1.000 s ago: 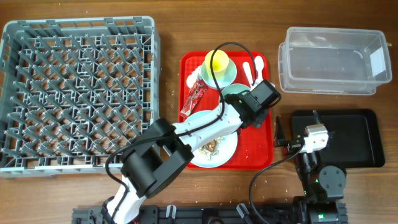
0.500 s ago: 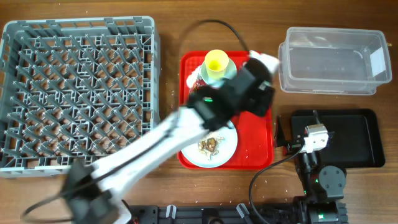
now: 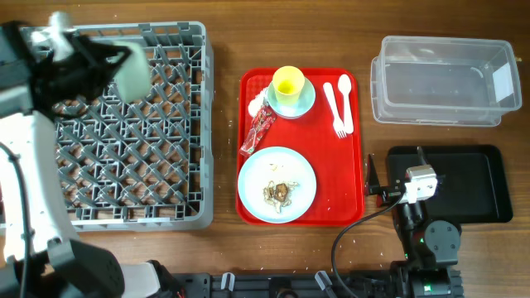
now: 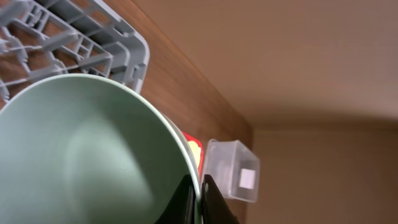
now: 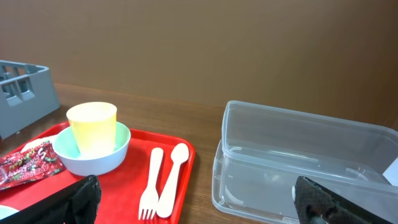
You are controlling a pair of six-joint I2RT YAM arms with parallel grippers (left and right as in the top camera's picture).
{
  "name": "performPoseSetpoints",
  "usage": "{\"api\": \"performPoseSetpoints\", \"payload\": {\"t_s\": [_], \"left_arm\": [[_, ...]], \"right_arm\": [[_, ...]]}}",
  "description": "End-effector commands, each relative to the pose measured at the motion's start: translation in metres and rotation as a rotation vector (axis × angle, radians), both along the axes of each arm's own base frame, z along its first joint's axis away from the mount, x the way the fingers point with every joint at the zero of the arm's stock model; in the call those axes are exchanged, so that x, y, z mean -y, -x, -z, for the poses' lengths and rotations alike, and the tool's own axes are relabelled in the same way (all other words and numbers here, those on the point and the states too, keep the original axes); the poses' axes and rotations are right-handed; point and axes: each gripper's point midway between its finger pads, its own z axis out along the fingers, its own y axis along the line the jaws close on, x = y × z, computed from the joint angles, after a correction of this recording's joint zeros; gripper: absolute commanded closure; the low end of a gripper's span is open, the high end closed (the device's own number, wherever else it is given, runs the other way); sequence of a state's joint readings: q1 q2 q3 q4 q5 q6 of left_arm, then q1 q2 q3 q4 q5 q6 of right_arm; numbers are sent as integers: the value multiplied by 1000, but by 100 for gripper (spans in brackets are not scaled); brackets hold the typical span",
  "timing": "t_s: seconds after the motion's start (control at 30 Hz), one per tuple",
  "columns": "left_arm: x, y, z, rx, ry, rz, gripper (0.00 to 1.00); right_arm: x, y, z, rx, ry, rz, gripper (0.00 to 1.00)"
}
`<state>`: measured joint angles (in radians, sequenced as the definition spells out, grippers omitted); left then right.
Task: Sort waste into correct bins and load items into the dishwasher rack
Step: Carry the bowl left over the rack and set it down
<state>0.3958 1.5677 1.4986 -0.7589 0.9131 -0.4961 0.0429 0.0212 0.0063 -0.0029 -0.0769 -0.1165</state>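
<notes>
1. The grey rack is the target; I judge loading is the step in hand
2. The plate with scraps waits on the red tray
3. The green bowl hangs over the rack's far edge
4. The left claw pinches the bowl's rim; next it should lower the bowl between the pegs, then let go
5. The right claw gapes wide, holding nothing

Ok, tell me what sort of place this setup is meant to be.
Probably a canteen-style dish-return station staged on a wooden table: a grey dishwasher rack, a red serving tray carrying a used plate and a fork, and a clear tub beside it.
</notes>
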Motion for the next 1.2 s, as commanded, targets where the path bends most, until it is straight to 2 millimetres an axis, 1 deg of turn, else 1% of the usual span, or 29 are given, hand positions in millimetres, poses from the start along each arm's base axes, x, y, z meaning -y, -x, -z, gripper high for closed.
{"api": "performPoseSetpoints", "payload": {"t_s": [0.0, 0.07, 0.13, 0.23, 0.3, 0.43, 0.47, 0.57, 0.63, 0.73, 0.83, 0.9, 0.93, 1.07, 1.13, 1.17], "left_arm": [[-21, -3, 7, 32, 130, 54, 96], [-30, -10, 17, 50, 200, 87, 96], [-36, -16, 25, 96, 209, 125, 96], [-55, -27, 51, 74, 229, 100, 96], [-72, -32, 75, 51, 244, 71, 96], [-95, -33, 107, -3, 304, 26, 96], [-102, -30, 114, -6, 348, 21, 96], [-115, -26, 126, -7, 435, 12, 96], [-117, -25, 131, -11, 472, 16, 96], [-115, -24, 132, -17, 502, 22, 96], [-119, -22, 132, -17, 499, 11, 96], [-133, -18, 135, -18, 489, -25, 84], [-139, -17, 138, -28, 478, -49, 76], [-181, 4, 163, -134, 419, -214, 55], [-198, 17, 174, -203, 391, -292, 52], [-202, 22, 175, -226, 379, -315, 51]], "right_arm": [[3, 0, -2, 9, -12, 14, 0], [3, 0, -2, 9, -12, 15, 0], [3, 0, -2, 9, -12, 15, 0], [3, 0, -2, 9, -12, 15, 0], [3, 0, -2, 9, -12, 14, 0], [3, 0, -2, 9, -12, 15, 0], [3, 0, -2, 9, -12, 15, 0], [3, 0, -2, 9, -12, 15, 0], [3, 0, -2, 9, -12, 15, 0], [3, 0, -2, 9, -12, 15, 0], [3, 0, -2, 9, -12, 14, 0], [3, 0, -2, 9, -12, 14, 0], [3, 0, -2, 9, -12, 15, 0], [3, 0, -2, 9, -12, 15, 0], [3, 0, -2, 9, -12, 15, 0], [3, 0, -2, 9, -12, 15, 0]]}}
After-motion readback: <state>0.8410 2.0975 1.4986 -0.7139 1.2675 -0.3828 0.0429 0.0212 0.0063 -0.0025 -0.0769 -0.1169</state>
